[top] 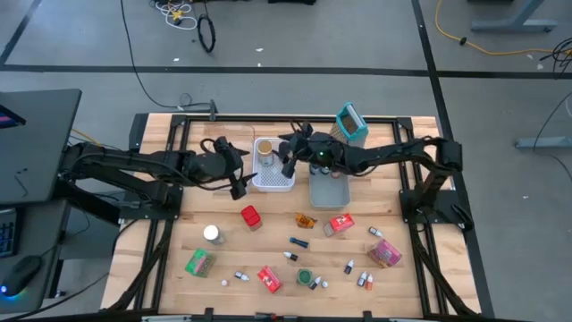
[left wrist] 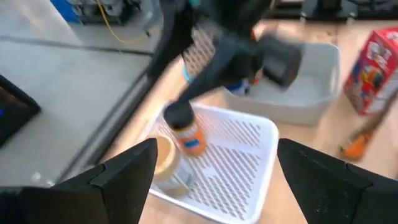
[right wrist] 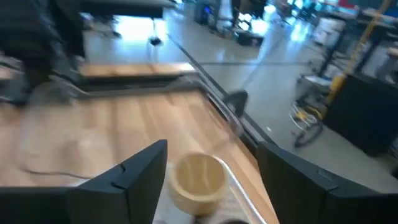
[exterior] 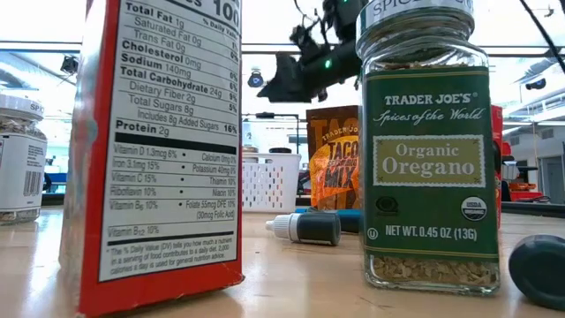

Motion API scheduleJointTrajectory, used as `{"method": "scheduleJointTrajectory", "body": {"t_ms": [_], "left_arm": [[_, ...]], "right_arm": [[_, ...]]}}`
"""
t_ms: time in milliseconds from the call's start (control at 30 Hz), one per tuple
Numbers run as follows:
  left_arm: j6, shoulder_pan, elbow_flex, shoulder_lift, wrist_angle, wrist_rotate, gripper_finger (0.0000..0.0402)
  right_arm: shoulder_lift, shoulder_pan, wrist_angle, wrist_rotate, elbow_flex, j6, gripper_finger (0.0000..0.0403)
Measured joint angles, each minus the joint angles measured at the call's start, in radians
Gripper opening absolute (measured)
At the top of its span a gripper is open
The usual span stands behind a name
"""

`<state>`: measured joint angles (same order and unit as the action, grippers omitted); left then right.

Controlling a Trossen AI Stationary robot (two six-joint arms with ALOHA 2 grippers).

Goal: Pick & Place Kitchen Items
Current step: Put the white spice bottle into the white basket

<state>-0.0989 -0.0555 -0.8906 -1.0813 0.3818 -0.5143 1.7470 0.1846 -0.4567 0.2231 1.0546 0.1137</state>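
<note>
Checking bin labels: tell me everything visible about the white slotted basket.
The white slotted basket is a small rectangular bin of what looks like white plastic, with slotted walls and floor and rounded corners. It sits flat on the wooden table near the far edge, between the two arms, with a grey bin close beside it. Inside are a tan-lidded jar in one corner and an orange jar with a dark cap. The right tool is above it.

One camera looks straight down on the whole counter [top: 286, 259]. Another sits at counter height, very close behind an oregano jar [exterior: 431, 150]. Both wrist cameras share the white basket [left wrist: 230, 162].
</note>
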Motion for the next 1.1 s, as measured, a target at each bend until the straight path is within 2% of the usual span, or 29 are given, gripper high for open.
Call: {"method": "scheduleJointTrajectory", "body": {"t_ms": [200,633,733,933,1100], "left_arm": [[-0.088,-0.028,0.000,0.000,0.089,0.057,0.0341],[-0.326,-0.259,0.000,0.000,0.276,0.117,0.0341],[-0.313,-0.316,0.009,0.000,0.271,0.112,0.0341],[-0.260,-0.362,0.074,0.000,0.117,0.111,0.0341],[-0.125,-0.364,0.098,0.000,0.096,0.208,0.0341]], "right_arm": [[-0.057,-0.089,0.015,-0.132,0.000,-0.017,0.0239],[-0.060,-0.224,0.069,-0.135,0.000,-0.040,0.0228],[-0.060,-0.248,0.101,-0.135,0.000,-0.060,0.0228],[-0.060,-0.301,0.145,-0.135,0.000,-0.128,0.0228],[-0.060,-0.346,0.162,-0.135,0.000,-0.162,0.0228]]}}
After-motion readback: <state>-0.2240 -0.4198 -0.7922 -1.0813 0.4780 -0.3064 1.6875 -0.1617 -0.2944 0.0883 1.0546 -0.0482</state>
